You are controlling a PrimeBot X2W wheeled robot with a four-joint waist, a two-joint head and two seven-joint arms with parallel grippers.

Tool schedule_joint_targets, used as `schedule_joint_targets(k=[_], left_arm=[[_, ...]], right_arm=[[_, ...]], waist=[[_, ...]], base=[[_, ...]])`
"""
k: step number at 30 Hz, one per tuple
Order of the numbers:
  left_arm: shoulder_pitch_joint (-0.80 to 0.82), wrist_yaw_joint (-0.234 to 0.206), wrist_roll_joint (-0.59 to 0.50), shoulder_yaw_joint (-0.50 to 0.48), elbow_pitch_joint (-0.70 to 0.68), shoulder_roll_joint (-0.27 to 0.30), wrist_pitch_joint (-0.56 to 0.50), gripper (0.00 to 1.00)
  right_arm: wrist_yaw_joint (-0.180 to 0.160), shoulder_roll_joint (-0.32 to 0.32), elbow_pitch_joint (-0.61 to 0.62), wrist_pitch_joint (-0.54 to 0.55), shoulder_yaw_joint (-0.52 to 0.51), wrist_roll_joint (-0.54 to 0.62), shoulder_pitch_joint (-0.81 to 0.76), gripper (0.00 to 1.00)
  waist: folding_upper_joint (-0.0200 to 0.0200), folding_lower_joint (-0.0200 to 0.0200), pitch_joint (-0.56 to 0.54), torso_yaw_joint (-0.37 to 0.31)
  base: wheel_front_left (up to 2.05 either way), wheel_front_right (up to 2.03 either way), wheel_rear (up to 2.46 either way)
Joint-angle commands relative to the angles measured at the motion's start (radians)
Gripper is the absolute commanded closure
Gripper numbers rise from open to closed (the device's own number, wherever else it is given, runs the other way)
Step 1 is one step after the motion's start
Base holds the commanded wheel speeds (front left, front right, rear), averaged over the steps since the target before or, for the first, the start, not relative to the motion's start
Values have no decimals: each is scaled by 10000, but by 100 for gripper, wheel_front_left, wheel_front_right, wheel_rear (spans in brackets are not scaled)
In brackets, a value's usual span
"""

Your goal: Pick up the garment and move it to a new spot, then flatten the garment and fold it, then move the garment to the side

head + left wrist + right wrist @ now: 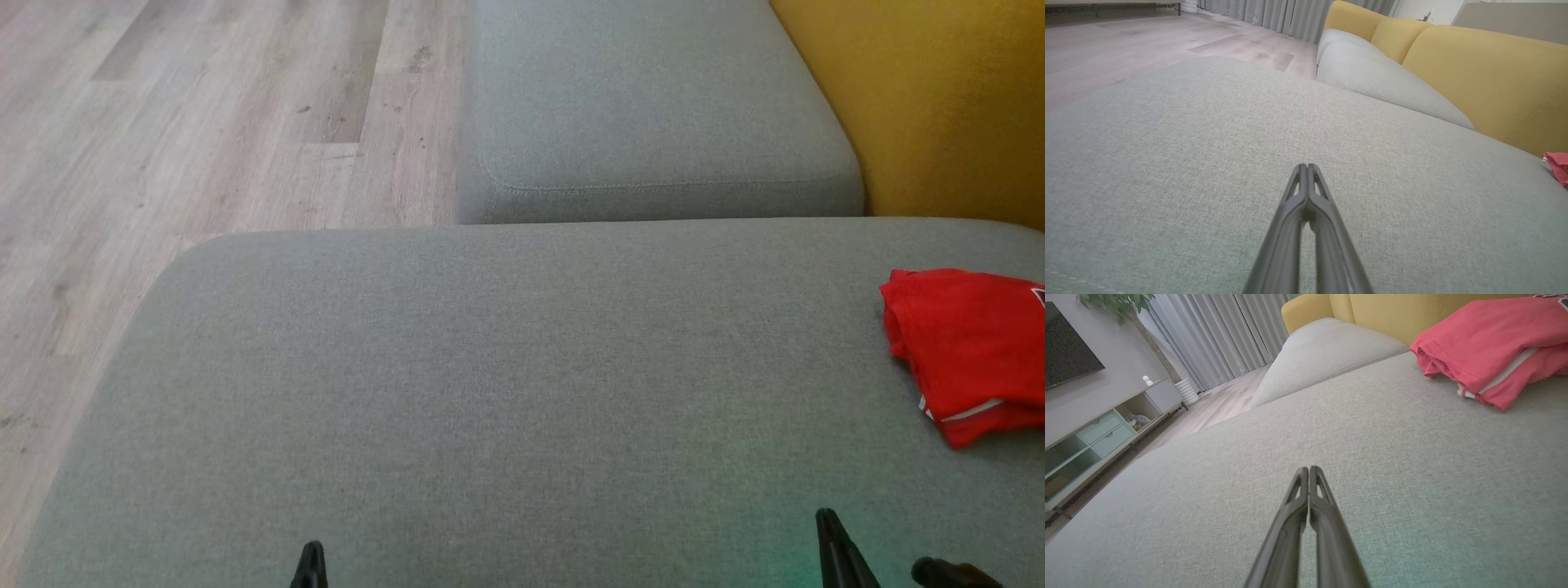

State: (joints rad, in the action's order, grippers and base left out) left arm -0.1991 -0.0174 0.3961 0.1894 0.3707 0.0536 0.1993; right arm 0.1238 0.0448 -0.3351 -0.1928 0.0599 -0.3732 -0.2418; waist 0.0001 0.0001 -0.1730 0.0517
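Nearest, the left pincer [1306, 166] and the right pincer [1309, 469] are both pressed together and hold nothing. They sit low over the near edge of the big grey sofa seat [490, 367]. A bit farther, at the right side of that seat, lies the red shirt [971, 351], folded over, with a white stripe showing. It is apart from both pincers. Behind it is a yellow backrest [939, 98]. A second grey seat [653, 98] is farther back, and a wood floor [204, 122] is at the far left.
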Motion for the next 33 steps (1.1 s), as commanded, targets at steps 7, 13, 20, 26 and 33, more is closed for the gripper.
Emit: schedule_joint_targets(k=[7, 13, 20, 26, 33], left_arm=[[739, 151, 1003, -400, -439, -10, -250, 100], [881, 233, 1687, -561, -489, -12, -426, 100], [1049, 328, 2484, -750, -548, -13, -632, 100], [1192, 409, 3167, -911, -598, -15, -809, 100], [1335, 491, 3850, -1073, -648, -16, -985, 100]], right_arm=[[15, 27, 402, 238, -151, -1046, 702, 100], [18, 31, 433, 409, -245, -1743, 873, 100], [22, 36, 469, 609, -356, -2556, 1073, 100], [26, 39, 500, 780, -451, -3252, 1245, 100], [29, 42, 531, 953, -547, -3947, 1416, 100]], waist=[[-1, -1, 130, -39], [-1, -1, 230, -69], [-1, -1, 347, -103], [-1, -1, 447, -132], [-1, -1, 548, -161]], base=[[0, 0, 0], [0, 0, 0], [0, 0, 0], [0, 0, 0], [0, 0, 0]])
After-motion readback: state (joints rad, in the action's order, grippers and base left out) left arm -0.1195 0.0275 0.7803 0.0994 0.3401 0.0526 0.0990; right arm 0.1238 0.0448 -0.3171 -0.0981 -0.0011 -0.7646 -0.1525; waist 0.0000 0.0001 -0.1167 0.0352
